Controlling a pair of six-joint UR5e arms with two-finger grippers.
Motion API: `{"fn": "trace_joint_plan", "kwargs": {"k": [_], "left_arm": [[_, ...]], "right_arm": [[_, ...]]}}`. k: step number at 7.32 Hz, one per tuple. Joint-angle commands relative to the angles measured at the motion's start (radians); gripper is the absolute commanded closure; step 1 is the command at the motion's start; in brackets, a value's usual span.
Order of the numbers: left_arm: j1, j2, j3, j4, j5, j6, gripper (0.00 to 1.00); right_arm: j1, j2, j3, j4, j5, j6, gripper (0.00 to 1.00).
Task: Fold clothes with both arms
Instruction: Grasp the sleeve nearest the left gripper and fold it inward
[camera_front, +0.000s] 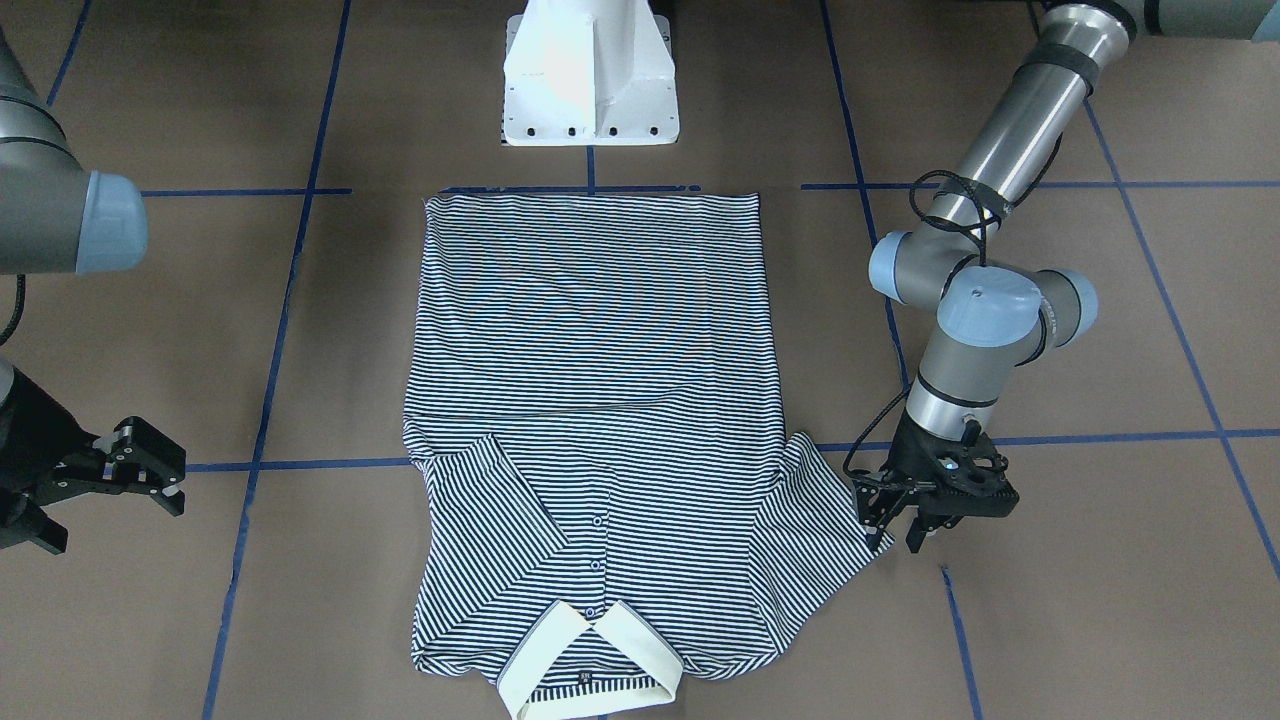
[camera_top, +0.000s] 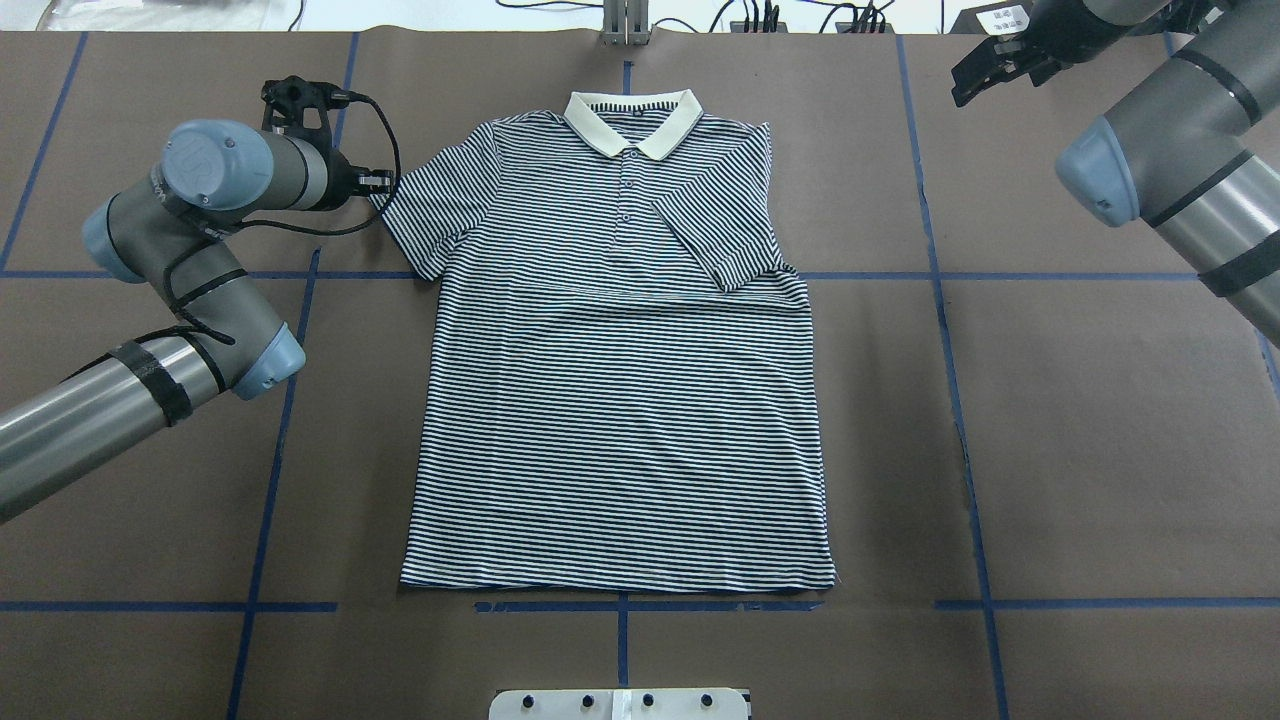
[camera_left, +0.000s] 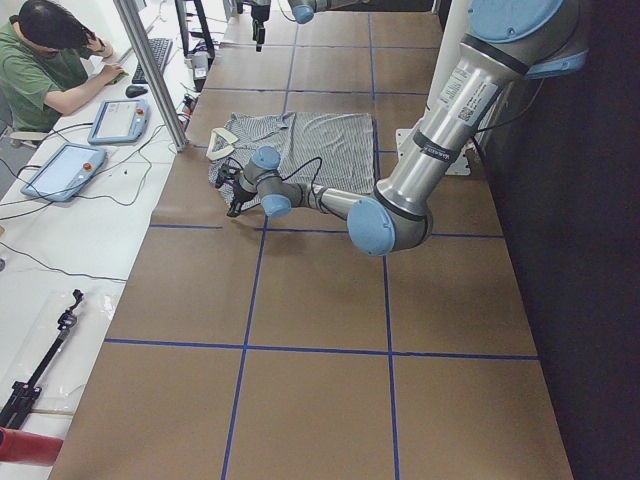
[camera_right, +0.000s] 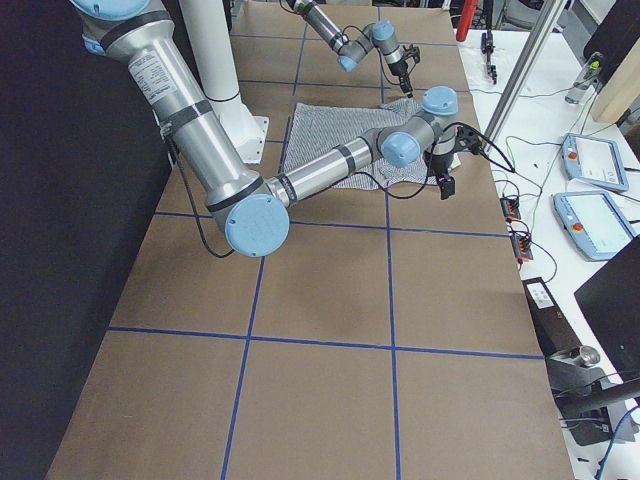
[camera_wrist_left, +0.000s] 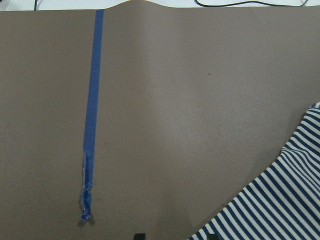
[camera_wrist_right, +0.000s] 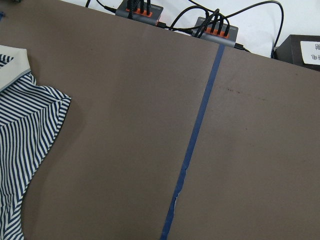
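Nearest us, just past the robot's white metal pedestal base, we see the hem of the short-sleeved polo shirt with thin navy-and-white stripes. It lies flat, front up, on the brown paper-covered table, which is marked with blue tape lines. Farther out, the sleeve on the robot's right is folded in across the chest, while the other sleeve lies spread. The black two-finger left gripper sits low at that spread sleeve's outer edge, fingers parted, one tip over the striped cloth. The plain cream collar marks the far end. Out there too, the black right gripper hangs well apart from the shirt, fingers spread wide.
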Motion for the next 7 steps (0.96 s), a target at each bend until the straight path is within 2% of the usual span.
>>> {"fn": "trace_joint_plan", "kwargs": {"k": [1,3,4,5,6,7], "left_arm": [[0.000,-0.002,0.035,-0.043,0.000,0.000,0.55],[0.006,-0.012,0.047,-0.048,0.000,-0.003,0.62],[0.008,-0.015,0.047,-0.050,0.000,-0.005,0.73],[0.008,-0.015,0.047,-0.056,0.000,-0.006,0.90],[0.008,-0.015,0.044,-0.059,0.000,-0.017,1.00],[0.006,-0.014,0.041,-0.057,-0.002,-0.018,1.00]], "right_arm": [[-0.002,-0.002,0.000,0.000,-0.008,0.000,0.00],[-0.002,-0.002,-0.002,0.000,-0.008,-0.001,0.00],[-0.002,-0.002,-0.002,0.000,-0.008,-0.003,0.00],[-0.002,-0.002,-0.002,0.000,-0.008,-0.003,0.00],[-0.002,-0.002,-0.002,0.000,-0.008,-0.001,0.00],[-0.002,-0.002,-0.003,0.000,-0.008,-0.001,0.00]]}}
